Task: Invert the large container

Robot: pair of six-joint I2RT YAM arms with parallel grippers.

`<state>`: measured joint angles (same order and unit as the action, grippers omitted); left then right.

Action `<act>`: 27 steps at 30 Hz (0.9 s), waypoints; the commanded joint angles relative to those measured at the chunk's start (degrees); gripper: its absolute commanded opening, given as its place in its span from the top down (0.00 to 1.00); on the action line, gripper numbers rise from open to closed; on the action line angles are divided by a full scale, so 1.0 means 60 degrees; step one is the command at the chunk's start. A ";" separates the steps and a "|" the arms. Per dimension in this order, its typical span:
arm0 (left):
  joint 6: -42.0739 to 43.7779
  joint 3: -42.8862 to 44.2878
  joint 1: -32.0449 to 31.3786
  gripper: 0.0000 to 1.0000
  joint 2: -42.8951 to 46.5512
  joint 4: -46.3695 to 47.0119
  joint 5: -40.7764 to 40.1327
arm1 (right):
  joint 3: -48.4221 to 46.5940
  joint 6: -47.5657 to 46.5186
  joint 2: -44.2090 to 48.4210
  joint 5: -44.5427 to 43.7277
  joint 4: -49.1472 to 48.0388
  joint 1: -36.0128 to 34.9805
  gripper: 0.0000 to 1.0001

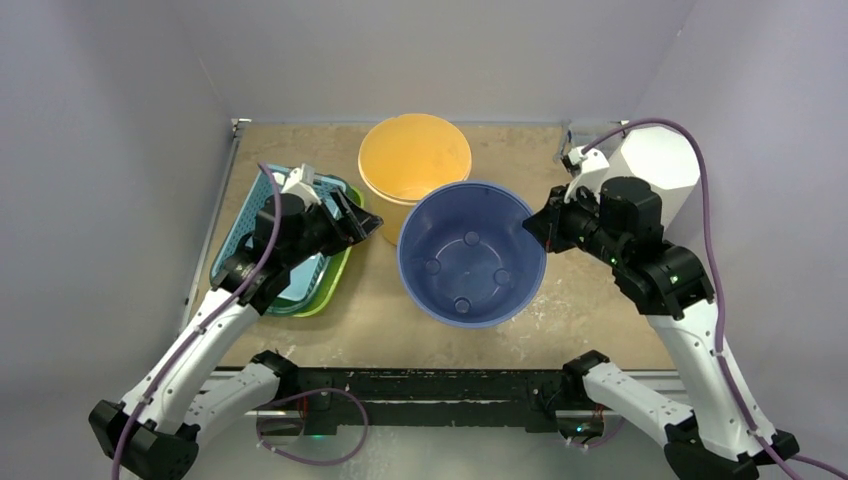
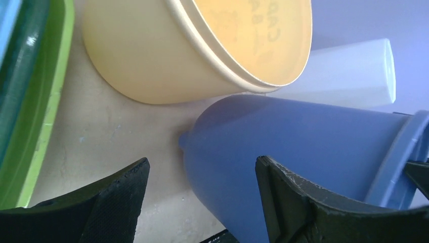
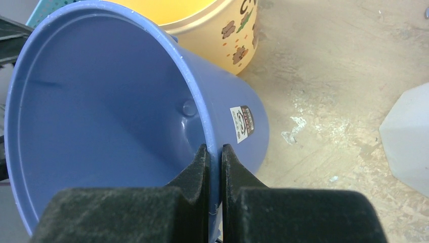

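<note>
The large container is a blue bucket [image 1: 470, 255] held mouth up in the air over the middle of the table, with its inner bottom showing from above. My right gripper [image 1: 537, 224] is shut on the right side of its rim. In the right wrist view the gripper [image 3: 215, 148] has one finger inside the bucket's [image 3: 101, 111] wall and one outside. My left gripper [image 1: 368, 226] hangs open just left of the bucket and touches nothing. In the left wrist view the gripper [image 2: 202, 159] has its jaws wide apart, and the bucket's outer wall [image 2: 303, 147] lies ahead of them.
A yellow open bucket [image 1: 415, 160] stands right behind the blue one, nearly touching it. A teal basket [image 1: 245, 215] nested in a green tray [image 1: 335, 285] lies at the left under my left arm. A white faceted container [image 1: 660, 165] sits at the back right.
</note>
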<state>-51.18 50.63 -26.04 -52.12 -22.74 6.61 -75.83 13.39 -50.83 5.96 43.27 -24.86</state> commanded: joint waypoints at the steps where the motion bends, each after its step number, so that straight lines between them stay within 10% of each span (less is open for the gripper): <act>1: 0.0493 0.1103 -0.0025 0.22 0.0607 -0.0796 -0.1023 | -0.0181 0.0174 -0.0087 -0.0172 -0.1267 -0.0038 1.00; 16: 0.1086 0.1175 -0.0025 0.23 0.0355 0.0364 0.2970 | -0.0042 0.0652 -0.0570 -0.0041 -0.1772 -0.0046 1.00; 27: 0.1201 0.0749 -0.0568 0.37 0.0143 0.0603 0.3325 | 0.0008 0.0854 -0.0763 0.0009 -0.1922 -0.0046 1.00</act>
<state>-44.21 56.34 -26.85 -50.94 -23.16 25.41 -74.87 15.64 -56.18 4.25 39.92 -24.86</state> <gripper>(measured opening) 0.652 0.050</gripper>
